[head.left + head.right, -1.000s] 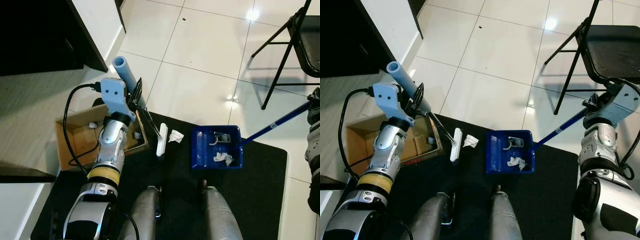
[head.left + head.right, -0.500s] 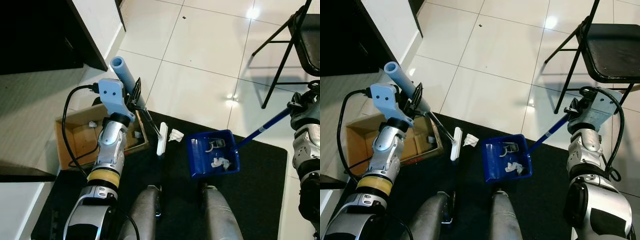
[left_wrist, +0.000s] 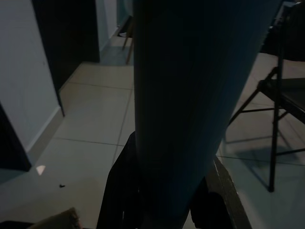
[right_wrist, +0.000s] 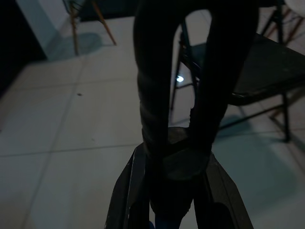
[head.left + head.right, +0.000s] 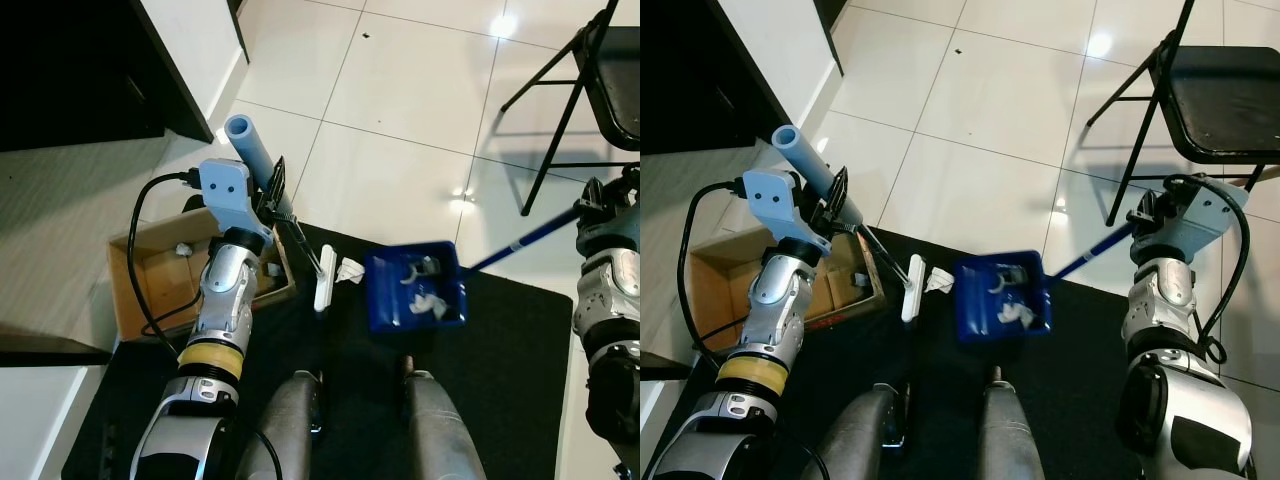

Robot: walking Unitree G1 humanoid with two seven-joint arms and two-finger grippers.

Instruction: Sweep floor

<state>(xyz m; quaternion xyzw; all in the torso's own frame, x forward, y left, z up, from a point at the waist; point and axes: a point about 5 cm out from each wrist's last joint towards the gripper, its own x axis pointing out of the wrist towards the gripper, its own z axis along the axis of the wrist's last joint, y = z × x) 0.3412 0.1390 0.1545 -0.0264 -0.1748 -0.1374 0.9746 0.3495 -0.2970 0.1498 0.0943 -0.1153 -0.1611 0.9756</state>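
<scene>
My left gripper (image 5: 272,192) is shut on the light blue broom handle (image 5: 250,148), which also shows close up as a dark handle (image 3: 190,95) in the left wrist view. The white broom head (image 5: 324,279) rests on the black mat (image 5: 500,400). A crumpled paper (image 5: 350,270) lies right beside it. My right gripper (image 5: 598,198) is shut on the long handle (image 5: 525,240) of the blue dustpan (image 5: 414,300). The pan rests on the mat with paper scraps inside. The handle's end (image 4: 181,167) sits between the right fingers.
An open cardboard box (image 5: 150,270) with scraps stands on the left, against the mat's edge. A dark cabinet (image 5: 80,70) is at the far left, a black folding chair (image 5: 590,70) at the far right. My legs (image 5: 300,430) are below. White tiles lie ahead.
The dustpan has slid over the mat and swung left toward the broom head, turning as it went. My right arm has come in from the right edge. The left arm has barely moved.
</scene>
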